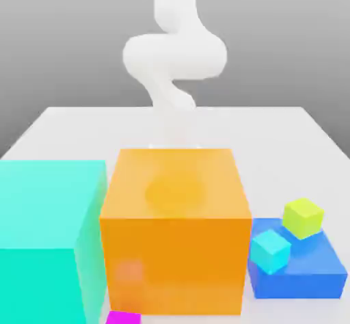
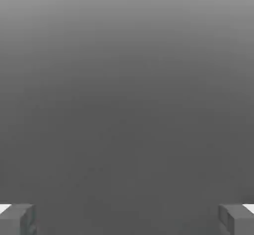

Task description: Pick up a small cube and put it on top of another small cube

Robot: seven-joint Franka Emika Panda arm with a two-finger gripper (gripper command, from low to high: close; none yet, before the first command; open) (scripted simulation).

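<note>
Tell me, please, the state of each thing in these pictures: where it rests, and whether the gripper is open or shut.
gripper: open, holding nothing.
lime cube: resting on the blue slab, nothing on top of it.
cyan cube: resting on the blue slab.
orange block: standing on the table.
teal block: standing on the table.
magenta thing: mostly hidden, state unclear.

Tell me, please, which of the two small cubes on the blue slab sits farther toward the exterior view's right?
The lime-green small cube. The cyan small cube sits left of it and lower in the picture, both on the blue slab.
</note>
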